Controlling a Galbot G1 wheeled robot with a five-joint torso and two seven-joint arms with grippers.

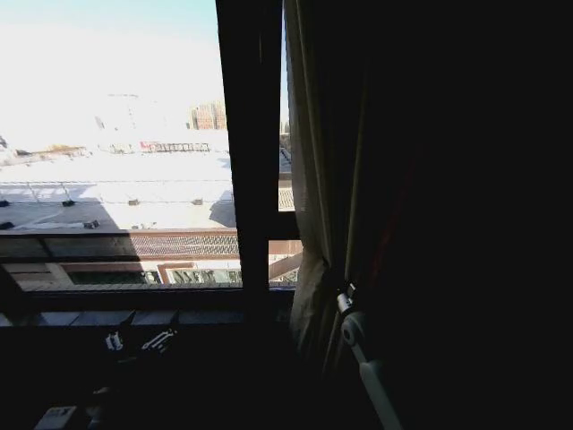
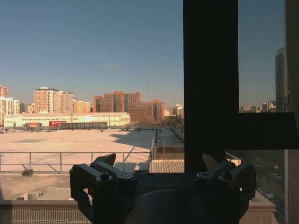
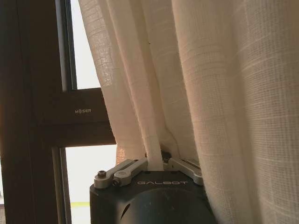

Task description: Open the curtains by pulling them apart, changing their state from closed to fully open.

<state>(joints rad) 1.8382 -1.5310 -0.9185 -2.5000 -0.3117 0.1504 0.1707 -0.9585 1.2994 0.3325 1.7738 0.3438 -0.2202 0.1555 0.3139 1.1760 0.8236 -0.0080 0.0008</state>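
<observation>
One panel of the curtains (image 1: 309,179) in play: it hangs right of centre in the head view, just right of the dark window frame (image 1: 251,161), long axis vertical, bunched in at lower centre where it's pinched.

Right gripper (image 1: 343,296) sits at lower centre-right of the head view, fingers closed on a fold of the fabric. The right wrist view confirms this: a pleat of the curtain (image 3: 187,70) runs straight down into the closed jaws of the right gripper (image 3: 156,164), with the rest of the cloth draped up and to the right of frame.

Left gripper (image 2: 161,170) is at bottom centre of its wrist view, fingers spread, holding nothing, facing bare glass and the frame bar (image 2: 210,84).

Key relation: the held fabric lies above the right gripper and the uncovered glass is to frame-left, so my read is that any further pull goes toward frame-right. Right arm is the nearer one.
</observation>
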